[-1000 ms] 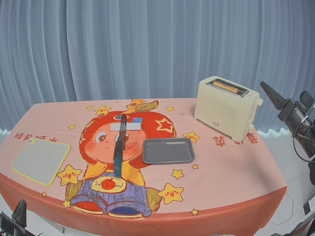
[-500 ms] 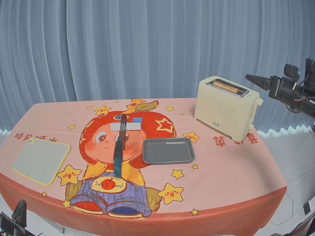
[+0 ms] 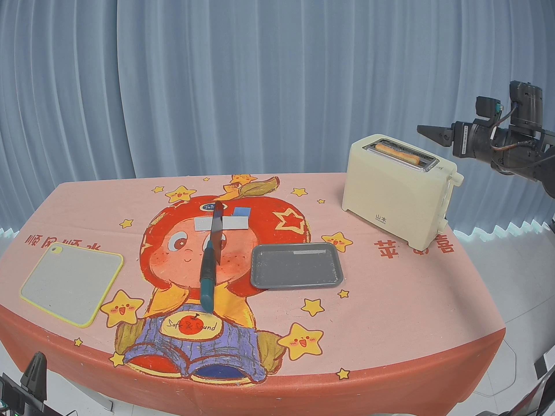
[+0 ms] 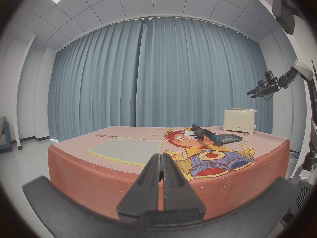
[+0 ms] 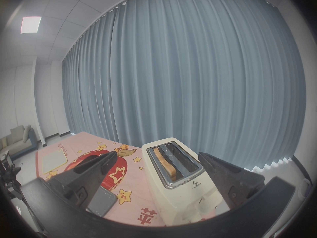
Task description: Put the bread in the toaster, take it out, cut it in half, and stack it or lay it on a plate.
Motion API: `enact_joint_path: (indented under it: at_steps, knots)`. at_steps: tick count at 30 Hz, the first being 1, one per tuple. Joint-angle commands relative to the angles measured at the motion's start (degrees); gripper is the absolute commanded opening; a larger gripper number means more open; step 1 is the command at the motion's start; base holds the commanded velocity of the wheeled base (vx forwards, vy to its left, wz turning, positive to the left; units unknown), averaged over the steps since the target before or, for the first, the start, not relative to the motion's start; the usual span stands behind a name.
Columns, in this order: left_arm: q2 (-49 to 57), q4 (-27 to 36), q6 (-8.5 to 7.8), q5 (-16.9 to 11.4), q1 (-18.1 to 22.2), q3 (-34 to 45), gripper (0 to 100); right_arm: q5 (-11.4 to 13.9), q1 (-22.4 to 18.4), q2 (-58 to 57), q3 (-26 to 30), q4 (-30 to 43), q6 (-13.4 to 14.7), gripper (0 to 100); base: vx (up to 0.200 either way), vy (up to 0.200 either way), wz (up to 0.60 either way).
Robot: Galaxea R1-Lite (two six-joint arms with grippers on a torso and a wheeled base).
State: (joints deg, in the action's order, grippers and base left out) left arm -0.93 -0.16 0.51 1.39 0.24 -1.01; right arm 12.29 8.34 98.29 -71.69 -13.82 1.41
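The bread (image 3: pixel 397 153) stands sunk in one slot of the toaster (image 3: pixel 399 189) at the table's (image 3: pixel 404 319) far right corner, with just its top crust showing. The right gripper (image 3: pixel 429 133) hangs level with the toaster's top, off the right edge, fingers spread wide. The left gripper (image 4: pixel 161 156) sits below the near left corner, largely cut off in the head view, fingers pressed together. The knife (image 3: pixel 209 255) lies mid-table, just beside the grey plate (image 3: pixel 296 266).

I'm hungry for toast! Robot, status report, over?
Right gripper open, near toaster top. Left gripper shut, low beside table. Bread in toaster slot. Nothing blocking.
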Motion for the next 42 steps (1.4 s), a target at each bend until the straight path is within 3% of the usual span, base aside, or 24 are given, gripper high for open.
enact_joint_path:
  at_steps: [1,5,15,35,36,42]
  knots:
    - [0.93,-0.02,0.02,0.02,0.02,1.01,0,-0.33,0.54,5.59,-2.75,0.11,-1.41,100,0.0,0.0,0.0]
    - [0.93,-0.02,0.02,-0.07,0.02,1.01,0,-0.33,0.89,9.11,-4.33,-0.41,-2.73,100,0.0,0.0,0.0]
    - [0.93,-0.02,0.02,-0.07,0.02,1.01,0,-2.27,0.36,17.37,-11.89,0.03,-2.91,100,0.0,0.0,0.0]
    - [0.93,-0.02,0.02,0.02,0.02,1.01,0,-4.29,0.45,17.55,-10.75,0.29,-3.7,100,0.0,0.0,0.0]
    - [0.93,-0.02,0.02,0.02,0.02,1.01,0,-4.29,0.45,17.55,-10.84,0.29,-3.7,0,0.0,0.0,0.0]
    - [0.93,-0.02,0.02,0.02,0.02,1.01,0,-5.34,0.8,17.28,-10.57,1.7,-4.05,0,0.0,0.0,0.0]
